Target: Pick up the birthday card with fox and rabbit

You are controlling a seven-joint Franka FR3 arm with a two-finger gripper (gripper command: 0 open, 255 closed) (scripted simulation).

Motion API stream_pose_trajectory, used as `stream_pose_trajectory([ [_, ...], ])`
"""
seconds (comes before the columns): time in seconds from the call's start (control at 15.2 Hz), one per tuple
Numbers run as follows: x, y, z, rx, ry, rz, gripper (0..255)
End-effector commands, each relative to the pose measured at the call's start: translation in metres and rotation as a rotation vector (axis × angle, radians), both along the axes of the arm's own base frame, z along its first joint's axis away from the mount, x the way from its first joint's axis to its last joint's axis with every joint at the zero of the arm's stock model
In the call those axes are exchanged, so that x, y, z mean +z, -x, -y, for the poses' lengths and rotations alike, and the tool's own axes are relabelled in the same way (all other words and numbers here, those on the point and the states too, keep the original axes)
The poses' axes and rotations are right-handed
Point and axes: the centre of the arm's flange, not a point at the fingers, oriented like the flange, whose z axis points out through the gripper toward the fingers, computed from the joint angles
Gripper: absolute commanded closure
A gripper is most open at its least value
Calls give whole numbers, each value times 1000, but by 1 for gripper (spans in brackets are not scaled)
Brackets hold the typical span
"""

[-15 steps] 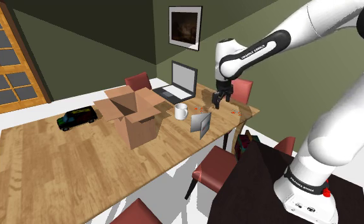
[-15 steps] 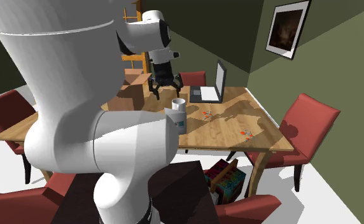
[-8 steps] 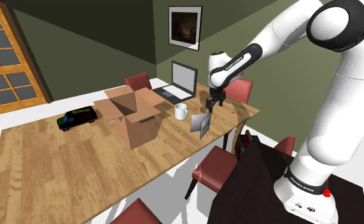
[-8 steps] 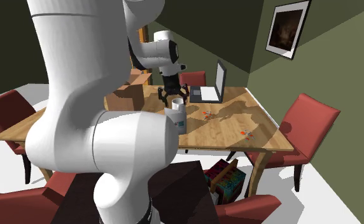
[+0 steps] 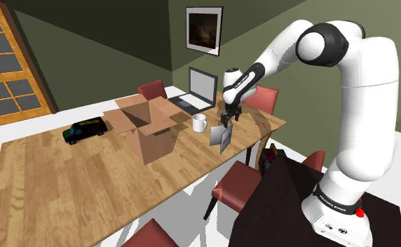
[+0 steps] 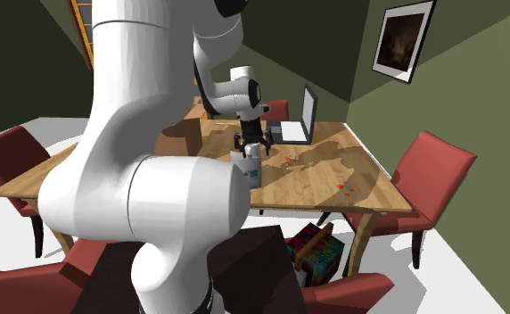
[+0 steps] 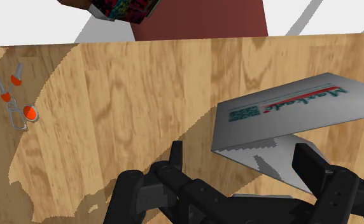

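- The gripper [image 7: 241, 159] is hovering with its fingers spread apart, clasping nothing.
- The folded grey card [image 7: 289, 105] is standing tent-like on the wooden table [image 7: 111, 95] just beneath the gripper, part of it lying between the untouching fingers.
- It is probably light, thin and bendy, so pinching across its upper edge looks safest, since squeezing hard could crease it.

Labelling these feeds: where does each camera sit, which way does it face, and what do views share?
Shoulder view: beside and behind the stand, looking down over the table; arm reaches up-left to the card.
Second exterior view: close behind the arm, facing across the table toward the laptop; arm looms in front.
Wrist view: on the wrist, looking down at the card; open end effector straddles it.
Shared: all show card and table.
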Motion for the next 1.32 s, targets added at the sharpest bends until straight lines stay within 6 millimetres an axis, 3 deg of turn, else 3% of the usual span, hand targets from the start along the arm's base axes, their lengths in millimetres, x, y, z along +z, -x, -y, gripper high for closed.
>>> stream_pose_trajectory([
  [0.0, -9, -3, 3, -2, 1, 2, 0],
  [0.4, -44, -3, 3, -2, 1, 2, 0],
  [0.53, -44, -3, 3, -2, 1, 2, 0],
  [0.59, -44, -3, 3, -2, 1, 2, 255],
  [1.25, -39, -3, 3, -2, 1, 2, 255],
])
